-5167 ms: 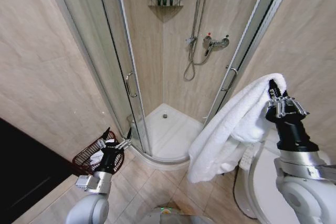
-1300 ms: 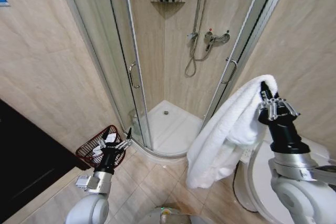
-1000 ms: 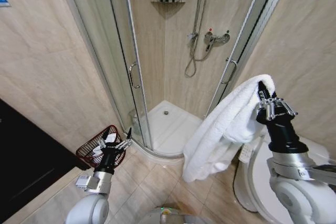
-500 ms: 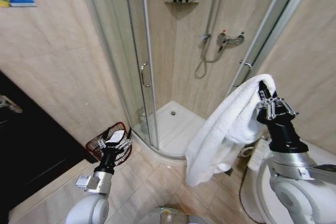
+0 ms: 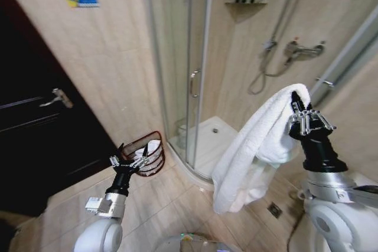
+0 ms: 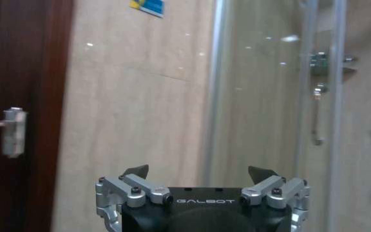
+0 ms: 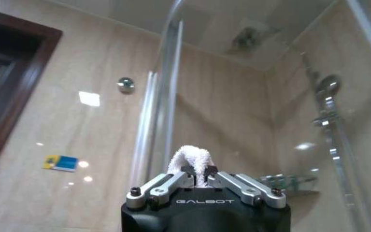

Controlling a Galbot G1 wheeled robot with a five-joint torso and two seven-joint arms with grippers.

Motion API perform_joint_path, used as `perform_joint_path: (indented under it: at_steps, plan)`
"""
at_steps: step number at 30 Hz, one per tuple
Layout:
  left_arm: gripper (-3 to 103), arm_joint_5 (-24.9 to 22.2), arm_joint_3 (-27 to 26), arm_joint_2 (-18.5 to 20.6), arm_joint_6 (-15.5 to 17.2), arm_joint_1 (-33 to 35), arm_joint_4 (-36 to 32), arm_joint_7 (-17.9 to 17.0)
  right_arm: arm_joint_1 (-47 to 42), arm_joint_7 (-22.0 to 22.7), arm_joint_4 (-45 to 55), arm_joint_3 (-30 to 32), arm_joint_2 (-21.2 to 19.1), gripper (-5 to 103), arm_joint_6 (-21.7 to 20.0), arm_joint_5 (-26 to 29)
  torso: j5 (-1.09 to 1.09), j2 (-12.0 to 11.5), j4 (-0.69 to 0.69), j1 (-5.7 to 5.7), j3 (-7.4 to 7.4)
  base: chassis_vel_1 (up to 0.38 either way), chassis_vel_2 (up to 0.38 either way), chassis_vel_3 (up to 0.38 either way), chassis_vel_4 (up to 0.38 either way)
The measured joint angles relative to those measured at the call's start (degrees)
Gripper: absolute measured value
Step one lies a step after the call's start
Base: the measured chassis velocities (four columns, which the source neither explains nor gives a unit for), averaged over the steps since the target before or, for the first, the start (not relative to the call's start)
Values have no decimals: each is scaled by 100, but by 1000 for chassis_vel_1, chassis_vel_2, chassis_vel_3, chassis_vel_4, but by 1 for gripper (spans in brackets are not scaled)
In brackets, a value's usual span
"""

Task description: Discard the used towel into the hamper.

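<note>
A large white towel [image 5: 254, 140] hangs in a long fold from my right gripper [image 5: 297, 102], which is held up at the right and is shut on its top edge. A tuft of the towel [image 7: 191, 159] sticks up between the closed fingers in the right wrist view. The hamper [image 5: 146, 153], a small round dark red-brown slatted basket with something white inside, stands on the floor against the wall beside the shower. My left gripper [image 5: 131, 155] is low at the left, pointing forward just in front of the hamper, open and empty; its spread fingertips [image 6: 137, 170] show in the left wrist view.
A glass shower cabin [image 5: 189, 75] with a white tray [image 5: 209, 140] takes the middle. A dark door [image 5: 35, 122] with a lever handle [image 5: 58, 98] is on the left. Tiled floor [image 5: 171, 210] lies open between me and the hamper.
The whole picture has swung left: the door now shows and the hamper sits nearer the middle. Both arms keep their pose; the towel still hangs from the right gripper.
</note>
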Motion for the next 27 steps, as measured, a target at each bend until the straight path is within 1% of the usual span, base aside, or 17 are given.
perform_joint_path:
  at_steps: [19, 22, 27]
  plan:
    - [100, 0, 0, 0, 0, 0, 0, 0, 48, -1, 0, -34, -28, 5, -11, 6, -2, 4, 0, 2, 2, 123, 121, 127, 125]
    - [100, 0, 0, 0, 0, 0, 0, 0, 57, -3, 0, -40, -33, 5, -11, 7, 0, 4, -2, 2, 2, 113, 103, 113, 110]
    - [100, 0, 0, 0, 0, 0, 0, 0, 75, -10, 0, -48, -37, 5, -11, 10, 0, 4, 1, 3, 3, 123, 116, 123, 111]
